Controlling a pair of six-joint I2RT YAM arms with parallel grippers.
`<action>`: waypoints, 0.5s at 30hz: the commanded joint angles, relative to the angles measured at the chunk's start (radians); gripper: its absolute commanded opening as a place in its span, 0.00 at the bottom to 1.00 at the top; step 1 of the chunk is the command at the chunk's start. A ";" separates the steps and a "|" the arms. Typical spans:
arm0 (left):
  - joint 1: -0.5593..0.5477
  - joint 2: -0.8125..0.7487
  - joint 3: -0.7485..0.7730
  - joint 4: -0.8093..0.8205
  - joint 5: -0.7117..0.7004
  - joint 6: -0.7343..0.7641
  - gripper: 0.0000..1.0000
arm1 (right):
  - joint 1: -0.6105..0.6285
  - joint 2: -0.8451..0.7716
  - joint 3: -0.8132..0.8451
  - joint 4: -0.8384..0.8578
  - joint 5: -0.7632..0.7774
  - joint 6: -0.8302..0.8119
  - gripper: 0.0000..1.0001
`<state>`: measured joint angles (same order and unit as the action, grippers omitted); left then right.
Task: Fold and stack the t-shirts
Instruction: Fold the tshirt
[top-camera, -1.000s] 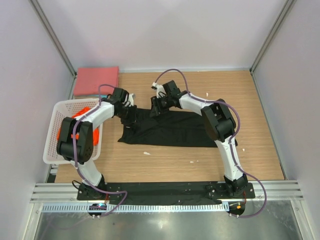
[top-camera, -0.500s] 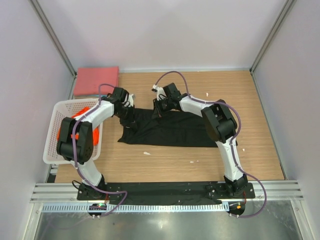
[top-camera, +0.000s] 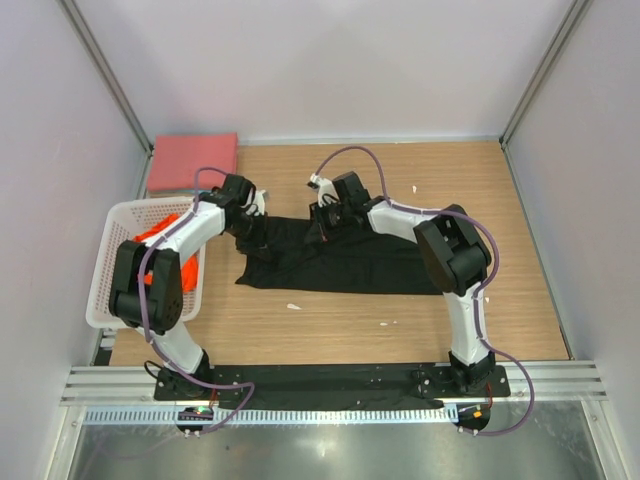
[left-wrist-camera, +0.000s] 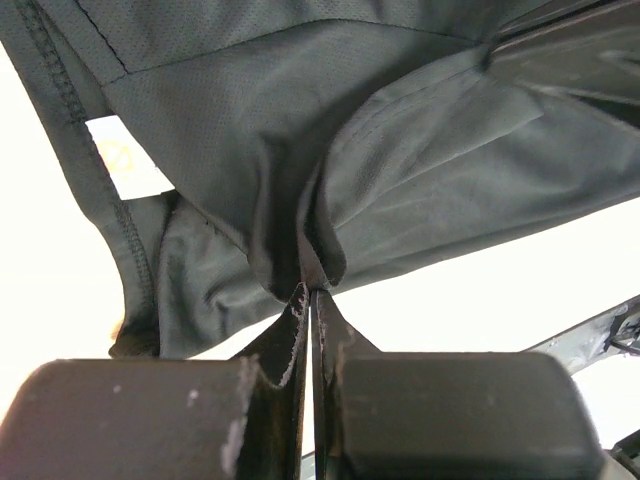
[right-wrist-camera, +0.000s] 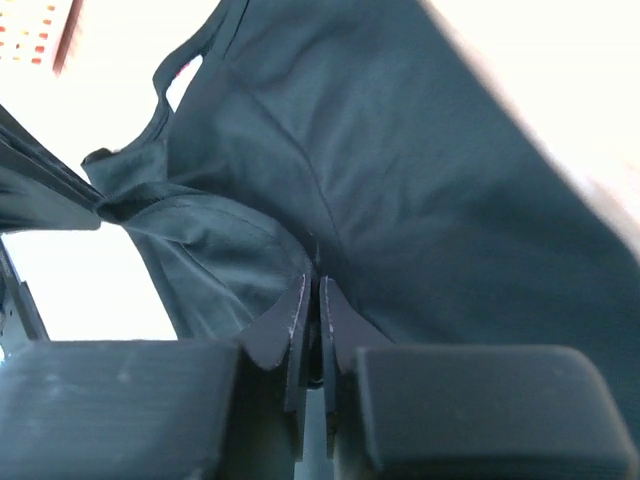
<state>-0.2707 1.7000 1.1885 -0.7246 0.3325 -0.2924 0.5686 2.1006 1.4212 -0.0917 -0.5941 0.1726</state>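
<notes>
The black shirt (top-camera: 340, 262) lies spread across the table (top-camera: 500, 200). Its cloth is pinched at two spots by the left gripper (left-wrist-camera: 308, 296) and right gripper (right-wrist-camera: 312, 288), both clamped tight on cloth, probably to lift it for a fold. The wrist views show the pinched cloth best; from above the grips are harder to see
</notes>
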 joint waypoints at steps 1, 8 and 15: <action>-0.002 -0.049 -0.006 -0.027 0.000 0.025 0.00 | 0.014 -0.068 -0.027 0.063 -0.044 0.004 0.14; -0.002 -0.065 -0.032 -0.038 0.017 0.038 0.00 | 0.017 -0.091 -0.065 0.049 -0.041 -0.005 0.26; -0.007 -0.099 -0.079 -0.058 0.069 0.048 0.08 | 0.017 -0.148 -0.131 0.015 -0.065 -0.047 0.24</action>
<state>-0.2718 1.6604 1.1244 -0.7559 0.3538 -0.2680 0.5808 2.0373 1.3071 -0.0837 -0.6277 0.1627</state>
